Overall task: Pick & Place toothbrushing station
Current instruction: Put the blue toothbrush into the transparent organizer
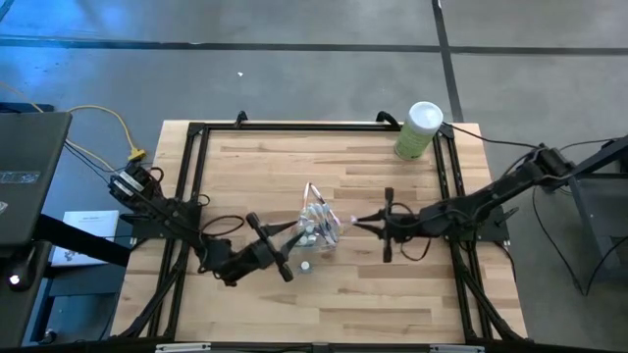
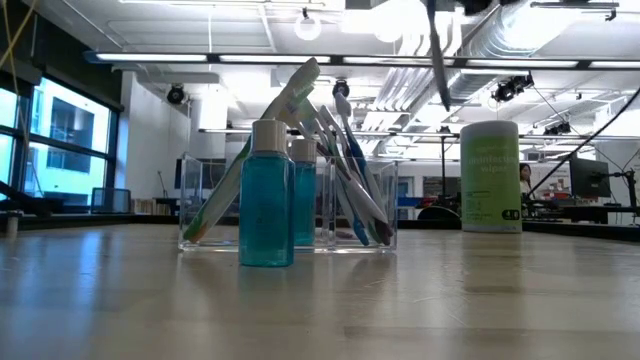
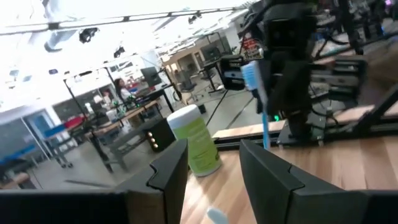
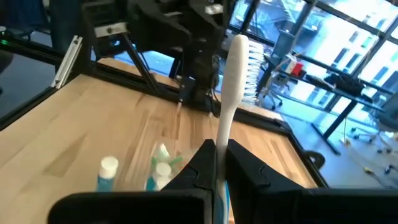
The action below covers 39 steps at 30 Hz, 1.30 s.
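The clear holder [image 1: 319,226] stands on its base at the table's middle, with several pastel toothbrushes leaning in it; it also shows in the low view [image 2: 290,215]. A small blue white-capped bottle [image 1: 306,265] stands on the table just in front of the holder, and shows in the low view [image 2: 266,195]. My right gripper [image 1: 358,222] is just right of the holder, shut on a white-and-blue toothbrush [image 4: 231,93]. My left gripper [image 1: 294,238] is open and empty, close to the holder's left side. My right gripper pinches the toothbrush's handle [image 4: 221,155] between its two fingers, near the brush's middle. The fingers come about level from the table's right side and lie across the brush. The brush stands upright with its bristle head [image 4: 249,59] up, lifted clear of the table.
A tall green canister with a white lid [image 1: 420,129] stands at the far right of the table. A dark frame [image 1: 196,157] runs along the table's edges. Bare wood lies near the front edge and at the far left. A laptop [image 1: 25,176] sits off the table's left.
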Each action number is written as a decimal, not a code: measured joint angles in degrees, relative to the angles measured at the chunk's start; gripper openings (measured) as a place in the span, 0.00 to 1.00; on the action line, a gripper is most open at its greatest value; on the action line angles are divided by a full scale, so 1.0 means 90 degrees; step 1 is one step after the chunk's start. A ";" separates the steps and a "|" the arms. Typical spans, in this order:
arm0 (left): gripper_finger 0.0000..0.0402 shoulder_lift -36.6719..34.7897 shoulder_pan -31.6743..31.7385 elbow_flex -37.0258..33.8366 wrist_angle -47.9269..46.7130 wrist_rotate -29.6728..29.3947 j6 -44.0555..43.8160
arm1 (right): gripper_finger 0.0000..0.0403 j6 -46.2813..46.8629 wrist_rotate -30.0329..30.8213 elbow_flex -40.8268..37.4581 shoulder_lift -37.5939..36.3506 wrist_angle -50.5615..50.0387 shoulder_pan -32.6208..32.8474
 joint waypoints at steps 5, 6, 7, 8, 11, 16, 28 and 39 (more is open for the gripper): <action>0.34 0.0000 -0.0098 0.0000 -0.0003 -0.0334 0.0400 | 0.02 0.0189 -0.0594 -0.1039 -0.0675 0.1276 -0.0352; 0.34 0.0000 -0.0081 0.0000 0.0002 -0.0479 0.0408 | 0.02 0.0192 -0.0902 -0.1267 -0.0687 0.1855 -0.0479; 0.34 0.0000 -0.0042 0.0000 0.0029 -0.0581 0.0408 | 0.02 0.0211 -0.1213 -0.1492 -0.0664 0.2485 -0.0615; 0.34 0.0000 0.0004 0.0000 0.0048 -0.0653 0.0405 | 0.02 0.0256 -0.1559 -0.1685 -0.0594 0.3074 -0.0750; 0.34 0.0000 0.0131 0.0000 0.0045 -0.0791 0.0198 | 0.02 0.0454 -0.2238 -0.1936 -0.0097 0.4507 -0.1152; 0.34 0.0000 0.0266 0.0000 0.0048 -0.0818 0.0046 | 0.02 0.0956 -0.3014 -0.1812 0.1170 0.5826 -0.1608; 0.34 0.0002 0.0273 0.0000 0.0039 -0.1474 0.0105 | 0.02 0.1735 -0.2686 -0.1550 0.3491 0.7223 -0.1638; 0.34 0.0007 0.0205 0.0000 -0.0169 -0.1678 0.0233 | 0.03 0.2715 -0.1869 -0.1126 0.3854 0.6854 -0.1575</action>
